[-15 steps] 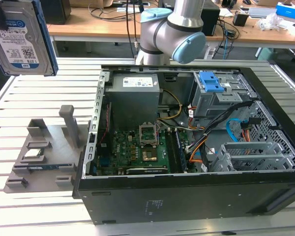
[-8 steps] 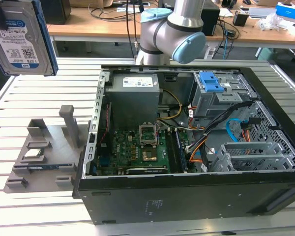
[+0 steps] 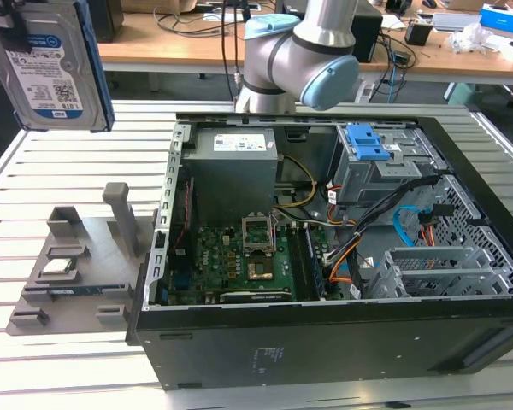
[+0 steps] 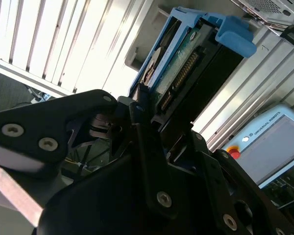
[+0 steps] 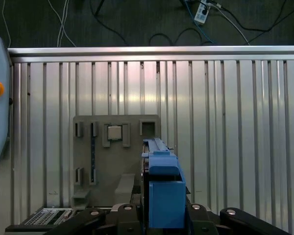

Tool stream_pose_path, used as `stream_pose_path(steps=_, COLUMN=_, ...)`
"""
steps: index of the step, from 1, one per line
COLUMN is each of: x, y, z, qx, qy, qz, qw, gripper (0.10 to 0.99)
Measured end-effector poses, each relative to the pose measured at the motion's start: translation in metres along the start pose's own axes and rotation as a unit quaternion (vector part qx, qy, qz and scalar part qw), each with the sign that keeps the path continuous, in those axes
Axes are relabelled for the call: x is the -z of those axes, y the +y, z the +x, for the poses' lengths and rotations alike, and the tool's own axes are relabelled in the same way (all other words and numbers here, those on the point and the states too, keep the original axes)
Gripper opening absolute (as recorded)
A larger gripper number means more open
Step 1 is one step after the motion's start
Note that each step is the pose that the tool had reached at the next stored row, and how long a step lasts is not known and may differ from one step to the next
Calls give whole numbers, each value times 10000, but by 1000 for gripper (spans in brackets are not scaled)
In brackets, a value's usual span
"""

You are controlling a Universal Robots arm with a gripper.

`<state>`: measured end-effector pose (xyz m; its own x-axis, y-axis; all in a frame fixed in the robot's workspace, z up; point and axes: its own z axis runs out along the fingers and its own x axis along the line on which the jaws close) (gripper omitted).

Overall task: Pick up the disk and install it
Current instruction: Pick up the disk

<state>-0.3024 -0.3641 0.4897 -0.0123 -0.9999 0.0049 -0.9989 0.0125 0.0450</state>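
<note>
Disk [image 3: 47, 64]: silver-grey, blue-framed, barcode-labelled

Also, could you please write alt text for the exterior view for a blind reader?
A flat silver-grey hard drive with a barcode label and blue plastic frame hangs high at the exterior view's left, above a grey fixture on the slatted metal table. An open black computer case lies at the exterior view's right, a silver-and-blue robot arm behind it.

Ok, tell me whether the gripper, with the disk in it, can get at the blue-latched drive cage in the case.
Probably yes. The case lies open on top, and nothing stands over the drive cage; cables run beside it. The gripper holds the disk clear of the case.
</note>
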Motion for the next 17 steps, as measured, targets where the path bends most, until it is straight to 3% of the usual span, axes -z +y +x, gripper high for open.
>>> stream_pose_path(steps=2, x=2, y=-48, z=-1, qx=0, qy=0, qz=0, qw=10000, gripper=361)
stream_pose_path(steps=5, x=8, y=-188, z=-4, qx=0, qy=0, qz=0, qw=10000, gripper=361)
stream_pose_path(steps=17, x=24, y=-534, z=-10, qx=0, qy=0, qz=0, qw=10000, gripper=361)
